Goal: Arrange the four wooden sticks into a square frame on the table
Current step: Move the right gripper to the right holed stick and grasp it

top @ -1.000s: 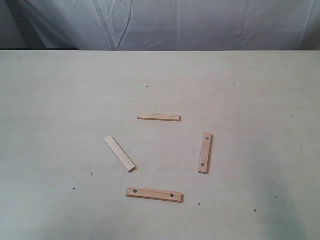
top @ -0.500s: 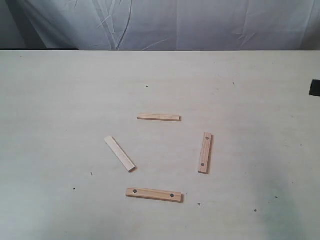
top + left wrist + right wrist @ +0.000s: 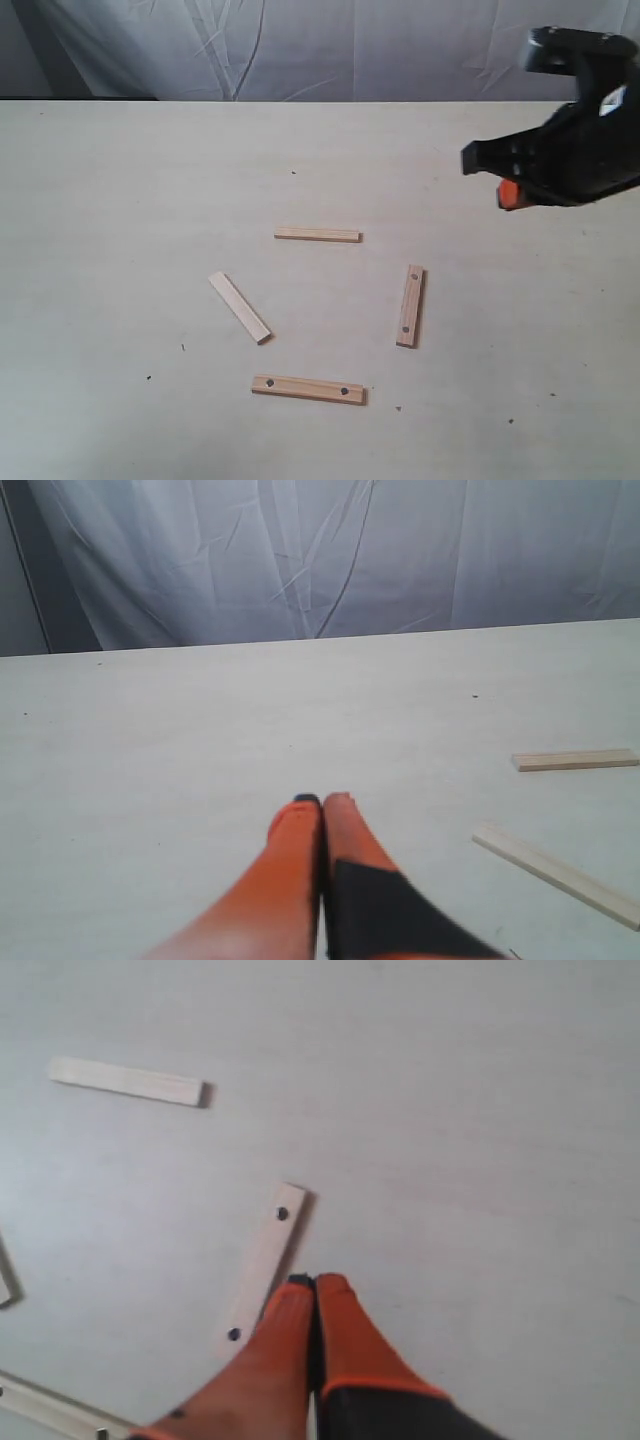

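Four wooden sticks lie apart in a loose ring on the table (image 3: 120,200). A plain stick (image 3: 318,235) is at the back and another plain stick (image 3: 240,307) lies slanted on the left. One holed stick (image 3: 410,306) is on the right and one holed stick (image 3: 308,388) is at the front. No square frame is formed. My right gripper (image 3: 507,195) hovers shut and empty, above and to the right of the ring. In the right wrist view the right gripper (image 3: 316,1281) is just beside the holed stick (image 3: 265,1260). My left gripper (image 3: 320,800) is shut and empty, out of the exterior view.
A crumpled white cloth (image 3: 330,45) hangs behind the table's far edge. The left wrist view shows two plain sticks, one (image 3: 575,760) farther off and one (image 3: 555,873) nearer, both off to the side of its fingers. Tiny dark specks dot the surface.
The right arm has come into the exterior view from the right edge and now hangs over the table's upper right. The four sticks have not moved.
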Controlling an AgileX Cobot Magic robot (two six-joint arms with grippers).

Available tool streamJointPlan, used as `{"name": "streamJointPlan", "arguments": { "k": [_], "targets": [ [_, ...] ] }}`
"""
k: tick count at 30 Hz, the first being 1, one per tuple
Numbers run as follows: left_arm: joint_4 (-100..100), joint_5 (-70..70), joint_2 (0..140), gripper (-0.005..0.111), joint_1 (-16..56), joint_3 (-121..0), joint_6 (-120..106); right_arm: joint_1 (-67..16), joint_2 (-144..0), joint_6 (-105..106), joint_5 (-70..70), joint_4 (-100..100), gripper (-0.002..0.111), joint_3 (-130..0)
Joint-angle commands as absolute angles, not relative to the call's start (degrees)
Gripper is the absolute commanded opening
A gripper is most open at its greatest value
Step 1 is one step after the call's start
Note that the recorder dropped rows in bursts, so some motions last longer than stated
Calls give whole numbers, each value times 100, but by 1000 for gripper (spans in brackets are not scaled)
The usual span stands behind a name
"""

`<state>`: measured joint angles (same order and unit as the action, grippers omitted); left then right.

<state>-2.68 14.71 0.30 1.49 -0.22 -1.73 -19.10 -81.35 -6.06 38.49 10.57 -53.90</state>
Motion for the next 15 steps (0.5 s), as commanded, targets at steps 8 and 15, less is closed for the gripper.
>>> {"name": "streamJointPlan", "arguments": {
  "k": [8,15],
  "targets": [
    [-246,1407,0,0,181,0,-147,-3680,-9721,-1670,3701,270,-1,-6041],
    [-246,1407,0,0,181,0,-147,-3738,-10122,-2123,3418,551,-1,-6041]
  ]
}}
